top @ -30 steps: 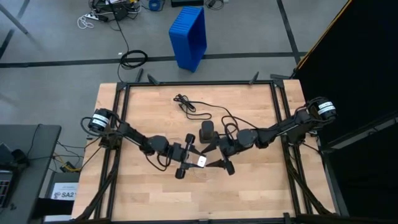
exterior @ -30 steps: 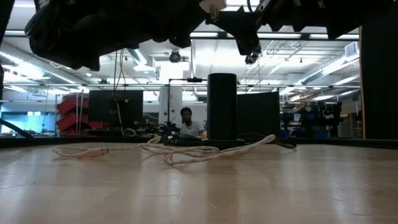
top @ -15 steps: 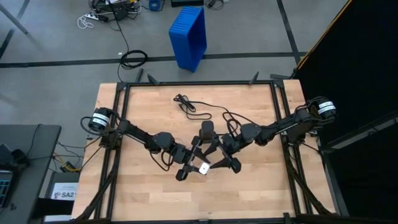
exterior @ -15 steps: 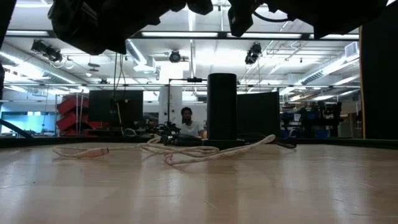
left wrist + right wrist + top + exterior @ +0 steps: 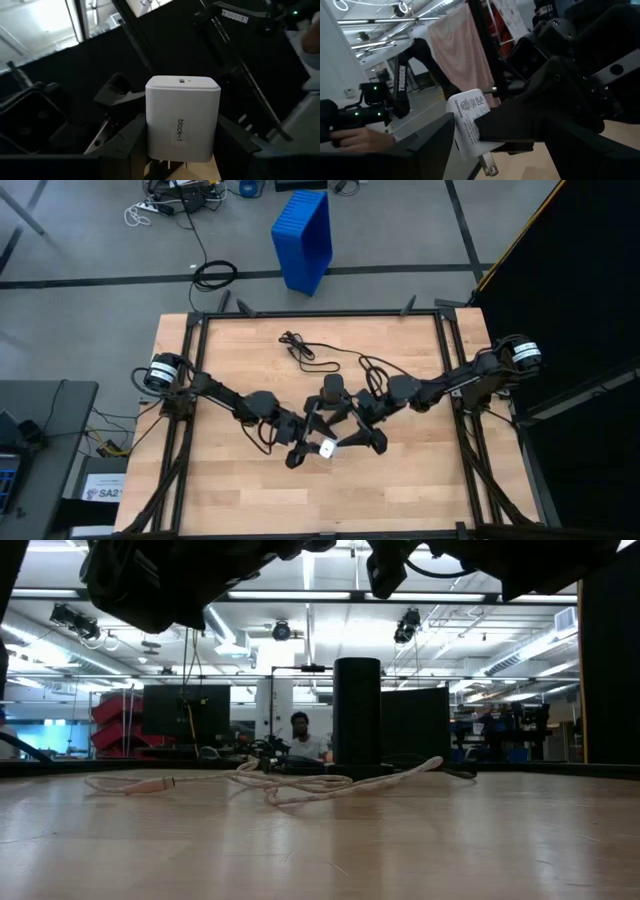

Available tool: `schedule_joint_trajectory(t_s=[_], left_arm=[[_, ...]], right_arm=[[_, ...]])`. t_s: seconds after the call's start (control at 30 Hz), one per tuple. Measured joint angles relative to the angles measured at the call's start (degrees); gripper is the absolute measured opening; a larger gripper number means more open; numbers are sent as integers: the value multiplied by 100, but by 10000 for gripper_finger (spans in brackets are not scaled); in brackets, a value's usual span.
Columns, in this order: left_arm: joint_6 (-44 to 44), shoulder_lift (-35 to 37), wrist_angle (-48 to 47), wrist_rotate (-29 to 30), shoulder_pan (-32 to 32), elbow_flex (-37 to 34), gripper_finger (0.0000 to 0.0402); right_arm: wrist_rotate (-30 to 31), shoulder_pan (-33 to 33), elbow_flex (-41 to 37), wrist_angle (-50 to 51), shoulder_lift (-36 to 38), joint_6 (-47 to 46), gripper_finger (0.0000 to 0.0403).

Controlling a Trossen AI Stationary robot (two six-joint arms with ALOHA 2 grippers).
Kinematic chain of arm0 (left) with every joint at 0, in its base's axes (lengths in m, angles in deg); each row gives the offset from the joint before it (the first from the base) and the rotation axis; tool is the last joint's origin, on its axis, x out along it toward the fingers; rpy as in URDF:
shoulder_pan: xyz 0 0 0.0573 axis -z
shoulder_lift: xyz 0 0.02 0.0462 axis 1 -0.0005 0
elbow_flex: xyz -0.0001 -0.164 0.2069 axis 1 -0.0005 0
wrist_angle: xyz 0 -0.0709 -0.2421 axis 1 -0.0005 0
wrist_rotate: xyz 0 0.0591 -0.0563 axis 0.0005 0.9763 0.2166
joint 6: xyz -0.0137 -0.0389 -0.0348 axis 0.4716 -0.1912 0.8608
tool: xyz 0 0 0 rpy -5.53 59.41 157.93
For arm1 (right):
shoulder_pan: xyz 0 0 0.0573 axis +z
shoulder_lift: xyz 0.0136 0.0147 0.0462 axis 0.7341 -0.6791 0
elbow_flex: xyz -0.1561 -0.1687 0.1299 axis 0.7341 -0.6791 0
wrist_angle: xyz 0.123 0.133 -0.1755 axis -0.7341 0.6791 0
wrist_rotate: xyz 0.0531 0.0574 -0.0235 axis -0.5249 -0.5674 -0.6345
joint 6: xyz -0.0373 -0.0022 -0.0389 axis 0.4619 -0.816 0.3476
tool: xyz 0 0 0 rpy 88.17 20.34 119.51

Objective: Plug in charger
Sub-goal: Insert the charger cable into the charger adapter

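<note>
Charger [image 5: 326, 448]: white block above table centre, raised, label "block-1".
Left gripper [image 5: 182, 145]: fingers clamped on charger sides.
Right gripper [image 5: 362, 442]: just right of charger; finger state unclear.
Cable [image 5: 270, 783]: loose on table [image 5: 240, 490], far side.
Black cylinder [image 5: 357, 715]: upright beside cable.

White square plastic charger block [image 5: 182, 119]: plain white, small dark port slot on one face, black "block-1" text on a white label. In the right wrist view its other face [image 5: 466, 121] shows grey printed marks and silver prongs. Left gripper [image 5: 182, 145] and right gripper [image 5: 485, 150]: black, matte. Light wooden slatted tabletop [image 5: 400, 490]: pale tan with plank lines, black metal frame [image 5: 320, 313] round it. Thin black cable [image 5: 305, 352] in the high view; pale cream cable [image 5: 300, 783] in the low view. Dark cylindrical speaker-like block [image 5: 357, 712]: black. Blue ribbed plastic crate [image 5: 303, 240] on a grey floor [image 5: 90, 240] crossed by black lines.
</note>
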Motion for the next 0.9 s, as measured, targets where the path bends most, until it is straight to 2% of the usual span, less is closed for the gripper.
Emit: schedule_joint_trajectory(t_s=[0.1, 0.3, 0.4, 0.9], left_arm=[[-38, 22, 882, 114, -34, -304, 153], [22, 205, 881, -35, -103, -647, 153], [28, 167, 621, -47, -136, -569, 153], [-287, 109, -764, -170, -324, 349, 153]], right_arm=[[-127, -80, -32, 288, -56, -121, 289], [62, -109, -19, 285, -33, -104, 309], [83, -111, -19, -15, -30, -102, 315], [-33, -96, -31, -296, -22, -112, 308]])
